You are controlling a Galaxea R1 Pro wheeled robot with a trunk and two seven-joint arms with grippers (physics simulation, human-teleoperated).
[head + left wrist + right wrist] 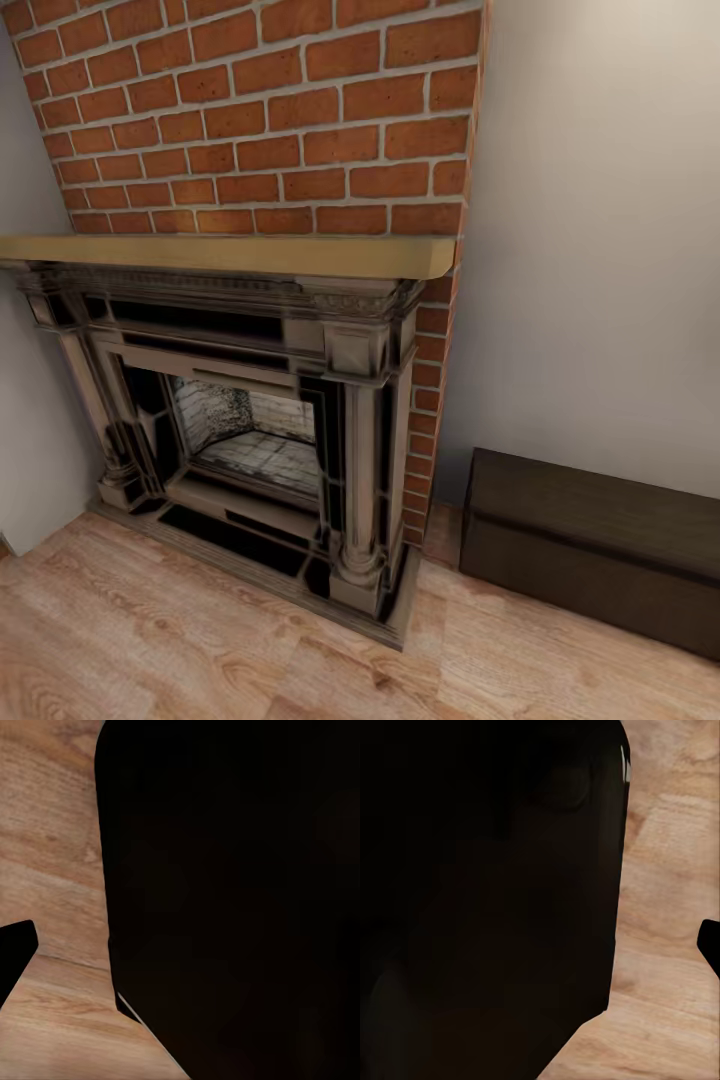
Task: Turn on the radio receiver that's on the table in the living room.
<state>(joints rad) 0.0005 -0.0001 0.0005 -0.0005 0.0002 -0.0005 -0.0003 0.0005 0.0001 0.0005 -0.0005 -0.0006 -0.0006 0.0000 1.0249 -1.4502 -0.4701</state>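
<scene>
Fireplace [250, 440] and brick chimney breast [250, 110] ahead of you, on a light wood plank floor [150, 640].

Open floor lies before the hearth; a low dark cabinet [600, 550] stands against the beige wall [600, 250] to its right. The firebox is empty (pale brick lining). Both wrist views show floor beside a black mass, so you cannot tell either claw's state.

A brick-backed fireplace [250, 440] with a projecting wooden mantel [230, 255] blocks the way ahead; a low dark cabinet [590, 545] lines the wall beside it, with plank floor [180, 640] open in front.
</scene>
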